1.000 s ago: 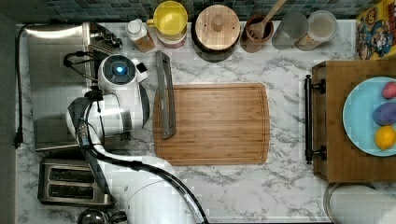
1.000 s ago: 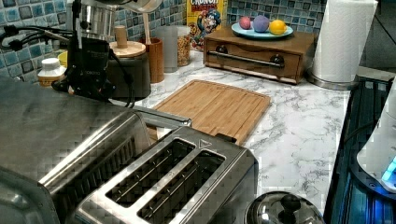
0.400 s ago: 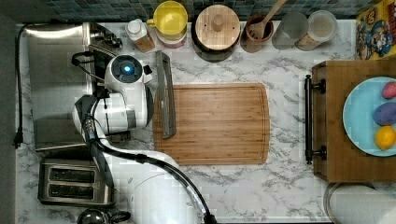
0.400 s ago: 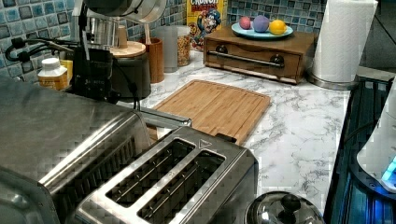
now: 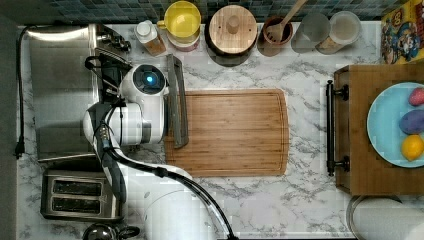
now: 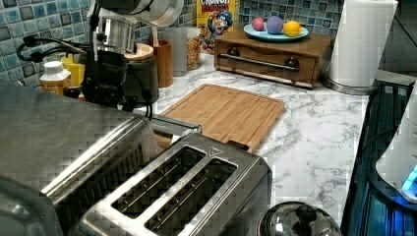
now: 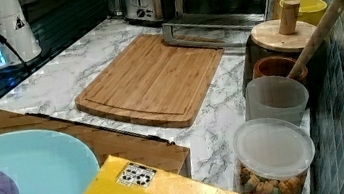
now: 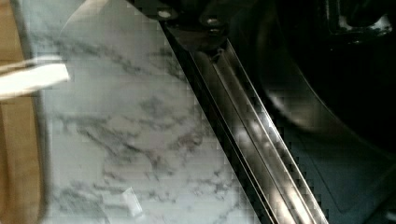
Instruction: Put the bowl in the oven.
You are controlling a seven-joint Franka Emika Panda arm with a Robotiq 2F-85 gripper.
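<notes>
Fingers of the black gripper [image 6: 109, 96] sit low at the mouth of the large boxy stainless steel oven [image 5: 60, 90]; whether they are apart or closed I cannot tell. Its glass door lies open and flat, with the long grey bar handle [image 5: 177, 102] over the edge of the rectangular wooden cutting board [image 5: 235, 132]. Inside the dark cavity is a curved black shape, probably the small round black bowl [image 8: 322, 88].

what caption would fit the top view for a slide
Franka arm hangs over the open oven door beside a bare wooden cutting board.
</notes>
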